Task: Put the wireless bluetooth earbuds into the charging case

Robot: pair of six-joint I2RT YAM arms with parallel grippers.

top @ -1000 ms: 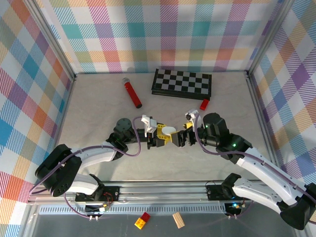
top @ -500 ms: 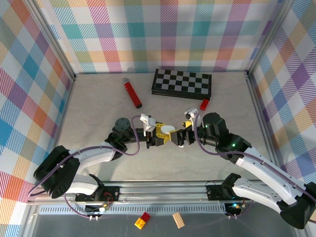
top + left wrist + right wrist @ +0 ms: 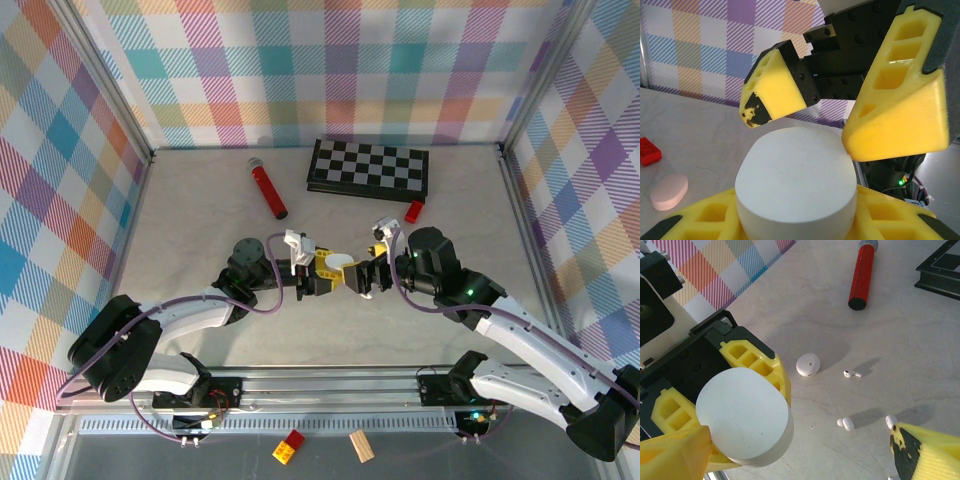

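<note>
Holding a smooth matte-white oval charging case (image 3: 343, 264) pinched between the hollow-celled yellow pads (image 3: 900, 215) of the left gripper (image 3: 325, 272), forearm low and reaching inward over mid-table. Facing it head-on with the right gripper (image 3: 362, 279), jaws spread wide either side of the case, gripping nothing. Lying loose on the pale marbled table (image 3: 920, 340) below: three tiny glossy white earbuds (image 3: 852, 373), one stem pointing right in the right wrist view.

The white oval plastic case (image 3: 795, 175) is plain and unmarked. Tiny stemmed plastic earbuds (image 3: 845, 423) on the pale grey marbled desk (image 3: 920, 355) look white, though they are very small. The red cylinder (image 3: 862, 272) has a black end, the flat board (image 3: 368, 166) is black-and-white chequered, and the walls (image 3: 330, 70) are pastel plaid.
</note>
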